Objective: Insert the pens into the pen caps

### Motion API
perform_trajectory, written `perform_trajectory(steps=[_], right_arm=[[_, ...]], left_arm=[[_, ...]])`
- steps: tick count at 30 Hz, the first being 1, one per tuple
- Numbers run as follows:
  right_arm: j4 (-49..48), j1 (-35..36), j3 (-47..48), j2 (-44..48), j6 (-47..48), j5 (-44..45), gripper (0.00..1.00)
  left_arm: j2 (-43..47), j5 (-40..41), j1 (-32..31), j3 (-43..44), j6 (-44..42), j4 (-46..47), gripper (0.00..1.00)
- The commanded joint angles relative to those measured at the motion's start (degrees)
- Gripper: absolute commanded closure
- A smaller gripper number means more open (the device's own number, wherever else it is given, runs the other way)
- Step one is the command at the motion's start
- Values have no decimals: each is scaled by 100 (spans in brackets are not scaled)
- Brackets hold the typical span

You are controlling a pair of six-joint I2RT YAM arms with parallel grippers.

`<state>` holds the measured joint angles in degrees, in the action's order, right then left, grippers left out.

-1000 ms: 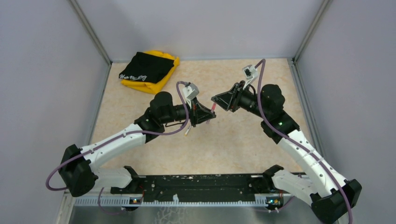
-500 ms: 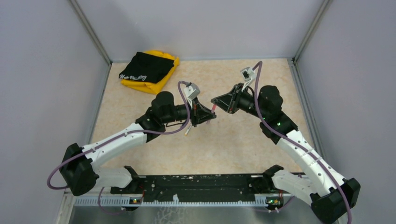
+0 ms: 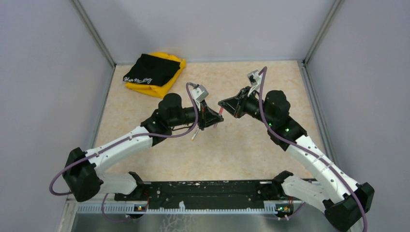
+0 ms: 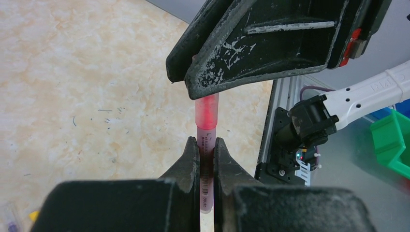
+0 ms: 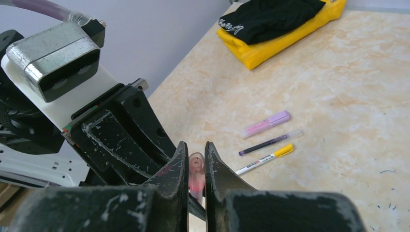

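A folded yellow and black cloth bundle (image 3: 153, 72) lies at the far left corner of the table (image 3: 241, 154), and everything else can be placed from it. To the right of the cloth bundle and nearer the arm bases, the two arms meet tip to tip above the tabletop. The left gripper (image 4: 206, 141) is clamped tight on the pinkish-red pen (image 4: 206, 179), its two black fingers pressed against either side of the printed barrel so that no gap shows beside it. The pen points away from that gripper towards the right arm, the side away from the cloth bundle. On the pen's far end sits the pink cap (image 4: 207, 112), in line with the barrel and meeting it; how deep the pen goes inside cannot be told. The right gripper (image 5: 196, 145) is closed on that cap, its fingers pinching the translucent pink tube from both sides with only the tube's round end showing between them. On the table below the grippers, nearer the bases than the cloth bundle and well apart from it, three other pieces lie close together and roughly parallel: a pink stick (image 5: 266, 123) with a lilac end closest to the cloth bundle, then a thin dark pen (image 5: 270, 141), then a white pen (image 5: 264, 159) with a yellow end farthest from it.
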<state>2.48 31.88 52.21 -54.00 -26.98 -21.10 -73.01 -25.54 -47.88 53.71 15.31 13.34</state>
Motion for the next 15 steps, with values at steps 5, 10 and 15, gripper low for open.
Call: perform_trajectory(steps=[5,10,15], right_arm=[[311,820,-814,155,63,531,100],[277,1433,-1408,276,-187,939,100],[276,2047,-2001,305,-413,1332,100]], left_arm=[[205,370,-3,489,-97,756,100],[213,407,38,588,-142,772,100],[170,386,53,713,-151,800,100]])
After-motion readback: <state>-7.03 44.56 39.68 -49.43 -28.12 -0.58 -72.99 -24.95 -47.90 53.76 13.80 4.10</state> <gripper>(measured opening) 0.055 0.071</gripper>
